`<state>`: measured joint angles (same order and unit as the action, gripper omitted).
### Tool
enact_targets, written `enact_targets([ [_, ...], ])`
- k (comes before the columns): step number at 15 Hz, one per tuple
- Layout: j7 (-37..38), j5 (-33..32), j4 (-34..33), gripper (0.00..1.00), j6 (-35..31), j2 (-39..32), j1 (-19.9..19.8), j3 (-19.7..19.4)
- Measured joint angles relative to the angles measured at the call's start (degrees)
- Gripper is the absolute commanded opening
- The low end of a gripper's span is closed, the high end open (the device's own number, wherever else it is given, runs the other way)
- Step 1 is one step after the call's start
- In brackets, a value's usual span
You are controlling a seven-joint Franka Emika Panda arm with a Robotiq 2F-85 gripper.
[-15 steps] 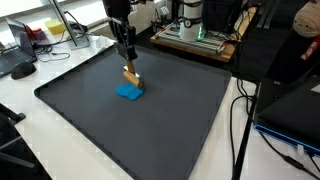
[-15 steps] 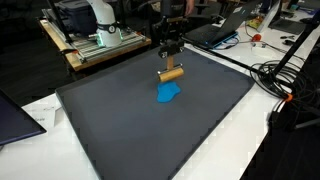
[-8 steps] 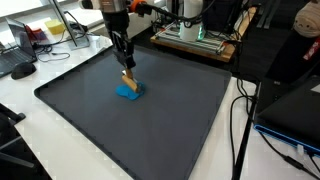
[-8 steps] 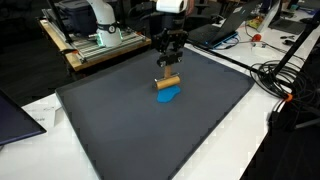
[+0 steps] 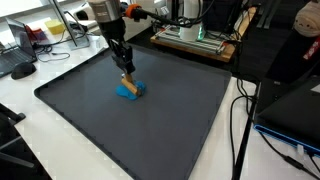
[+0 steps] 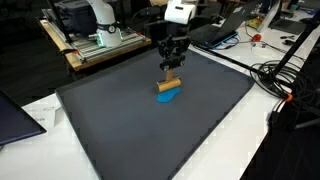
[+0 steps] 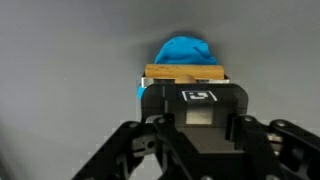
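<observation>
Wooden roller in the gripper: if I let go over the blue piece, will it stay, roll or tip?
Probably stiff and light: the wooden roller shows straight edges and looks thin in the half-open gripper. It may tip or slide off, since the blue piece beneath it looks rounded and small. Whether they touch, I cannot tell.

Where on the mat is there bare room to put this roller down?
Most of the dark mat is bare: the whole stretch from the blue piece to the near edge, and the side towards the cables. Crowded only under the claw, where the wooden roller sits at the blue piece.
</observation>
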<state>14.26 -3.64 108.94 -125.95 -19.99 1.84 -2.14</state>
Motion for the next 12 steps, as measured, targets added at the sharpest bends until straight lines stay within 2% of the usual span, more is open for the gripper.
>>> enact_targets([
  [7, -7.87, 4.59, -5.59, 0.23, 5.96, -3.31, -2.15, 0.30],
  [12, -10.88, 6.12, -9.07, 0.23, 10.01, -5.41, -3.27, 0.65],
])
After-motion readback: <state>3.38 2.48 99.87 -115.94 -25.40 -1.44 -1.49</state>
